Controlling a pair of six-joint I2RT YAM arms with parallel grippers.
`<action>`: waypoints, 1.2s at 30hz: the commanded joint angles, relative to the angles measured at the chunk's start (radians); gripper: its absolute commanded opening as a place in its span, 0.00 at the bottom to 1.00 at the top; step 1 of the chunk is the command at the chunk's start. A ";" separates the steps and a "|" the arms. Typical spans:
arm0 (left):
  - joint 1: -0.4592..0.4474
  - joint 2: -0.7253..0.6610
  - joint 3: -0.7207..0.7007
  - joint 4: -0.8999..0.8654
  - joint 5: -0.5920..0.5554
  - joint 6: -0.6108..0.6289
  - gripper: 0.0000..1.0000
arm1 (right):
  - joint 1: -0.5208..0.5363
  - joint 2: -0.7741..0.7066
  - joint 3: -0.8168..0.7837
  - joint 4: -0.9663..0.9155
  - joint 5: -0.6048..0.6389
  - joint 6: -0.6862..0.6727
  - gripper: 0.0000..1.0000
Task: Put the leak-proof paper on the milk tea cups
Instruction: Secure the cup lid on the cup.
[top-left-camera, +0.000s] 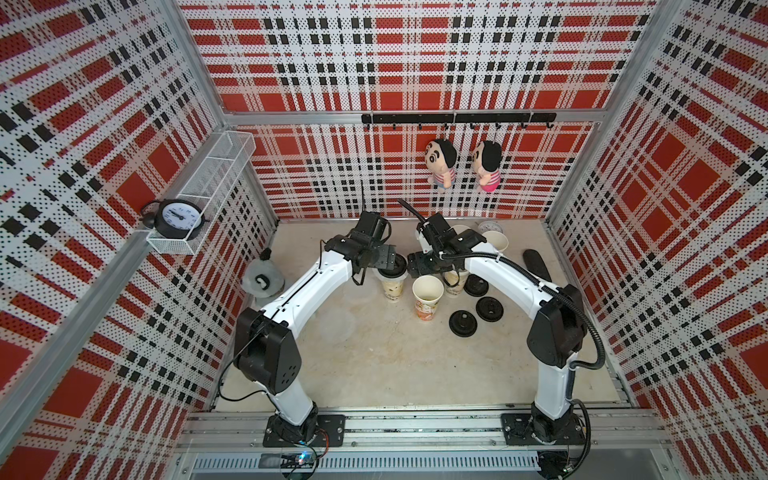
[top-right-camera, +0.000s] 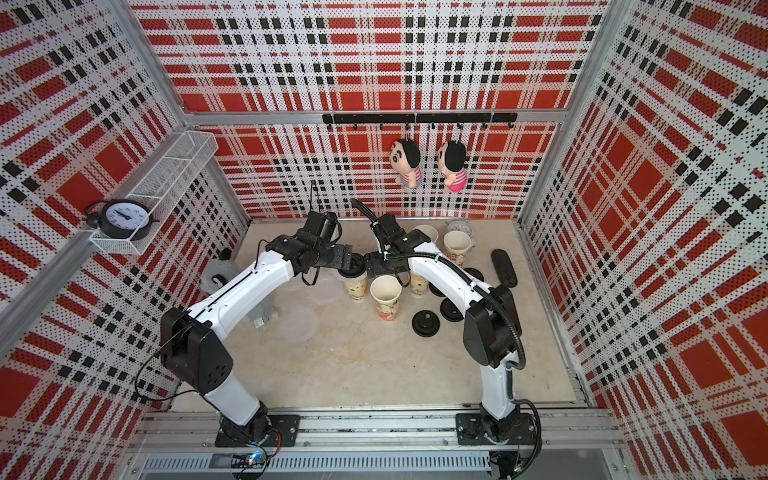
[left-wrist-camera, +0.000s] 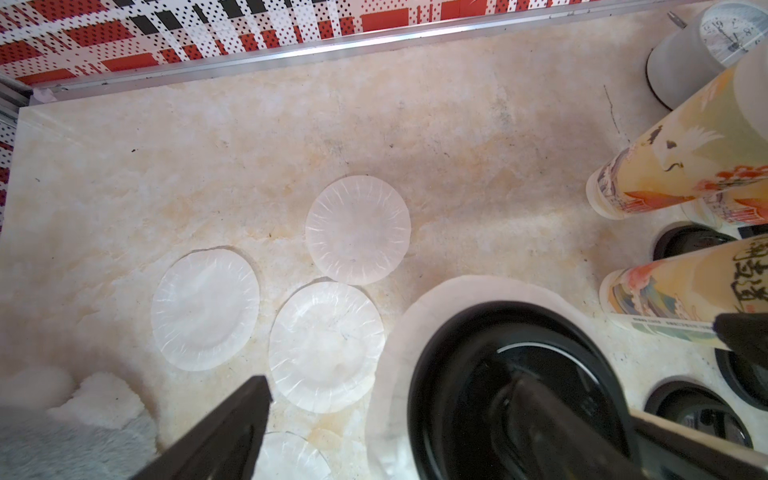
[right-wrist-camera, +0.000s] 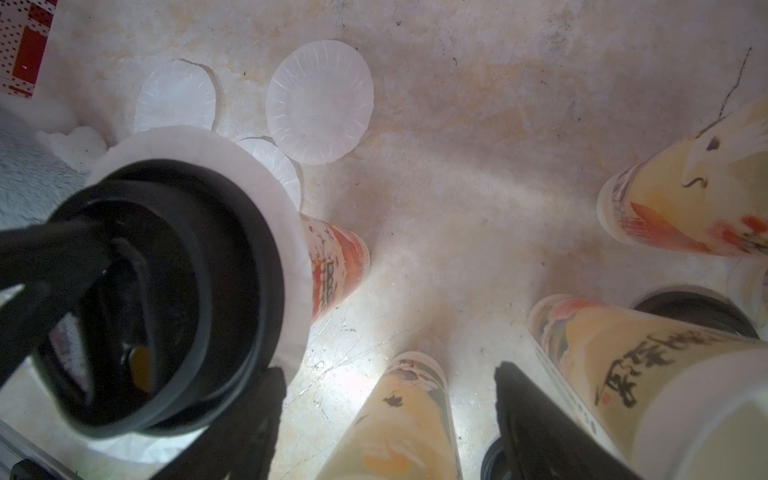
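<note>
Flimsy whitish translucent round paper sheets (left-wrist-camera: 357, 228) are judged best pinched at an edge; left jaws are released, right jaws are too.

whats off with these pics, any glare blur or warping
Left wrist view: the leak-proof paper on the table is sharp, the near black lid soft. Right wrist view: dim, a glare patch on the table beside a milk tea cup; the lid blurred. Both top views: wide-angle warping bows the walls, the paper barely shows.
</note>
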 joint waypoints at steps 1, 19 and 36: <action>-0.007 -0.005 0.001 0.017 0.007 0.003 0.94 | 0.007 -0.002 0.000 0.004 -0.004 -0.011 0.83; -0.013 -0.049 -0.036 0.010 0.017 -0.008 0.94 | 0.008 0.003 0.001 0.004 -0.007 -0.012 0.83; -0.014 -0.047 -0.064 -0.014 -0.033 -0.017 0.92 | 0.011 0.010 -0.003 0.003 -0.009 -0.011 0.83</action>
